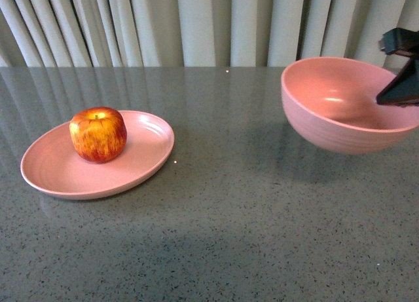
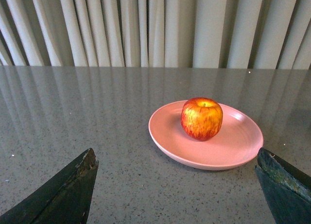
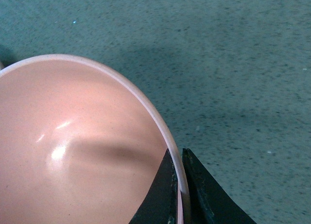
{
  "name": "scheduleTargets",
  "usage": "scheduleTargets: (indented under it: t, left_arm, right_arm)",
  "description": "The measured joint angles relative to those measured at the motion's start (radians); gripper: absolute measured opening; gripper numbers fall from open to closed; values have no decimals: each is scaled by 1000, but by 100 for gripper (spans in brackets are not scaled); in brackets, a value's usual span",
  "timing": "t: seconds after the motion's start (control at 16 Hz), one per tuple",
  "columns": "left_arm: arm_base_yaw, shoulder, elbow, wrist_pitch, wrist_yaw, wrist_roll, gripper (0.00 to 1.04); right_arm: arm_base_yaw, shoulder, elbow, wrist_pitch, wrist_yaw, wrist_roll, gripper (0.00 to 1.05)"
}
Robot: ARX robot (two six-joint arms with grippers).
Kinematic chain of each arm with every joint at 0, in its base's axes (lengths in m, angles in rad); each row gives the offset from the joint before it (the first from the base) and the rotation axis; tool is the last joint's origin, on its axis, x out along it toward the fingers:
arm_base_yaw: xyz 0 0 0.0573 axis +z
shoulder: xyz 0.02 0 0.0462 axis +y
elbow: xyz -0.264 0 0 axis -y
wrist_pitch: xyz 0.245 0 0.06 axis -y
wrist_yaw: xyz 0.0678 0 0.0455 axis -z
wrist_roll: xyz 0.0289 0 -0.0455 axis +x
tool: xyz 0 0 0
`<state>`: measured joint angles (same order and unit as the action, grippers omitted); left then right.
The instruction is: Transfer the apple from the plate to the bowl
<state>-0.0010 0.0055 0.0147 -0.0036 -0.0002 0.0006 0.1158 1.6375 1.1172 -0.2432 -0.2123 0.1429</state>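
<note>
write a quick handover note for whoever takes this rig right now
Left tool: open, empty, pointed at the plate.
Right tool: shut on the rim of the bowl, which looks tilted and raised off the table.
The apple sits on the plate, on the left; the bowl is on the right and empty.
Done: none of the transfer.
Left: grasp the apple and put it in the bowl.

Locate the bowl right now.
Front view, right side: the bowl is tilted, its right rim pinched by the right gripper, well apart from the plate holding the apple on the left.
</note>
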Motion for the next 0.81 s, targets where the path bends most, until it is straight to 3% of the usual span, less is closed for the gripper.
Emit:
scheduleTargets:
  t: [0.44,0.81]
  left_arm:
    - [0,0,0,0,0,0,98]
    - [0,0,0,0,0,0,98]
  right_arm:
    - [200,125,60,7,72,61,3]
    - [258,249,185,-23,123,116,3]
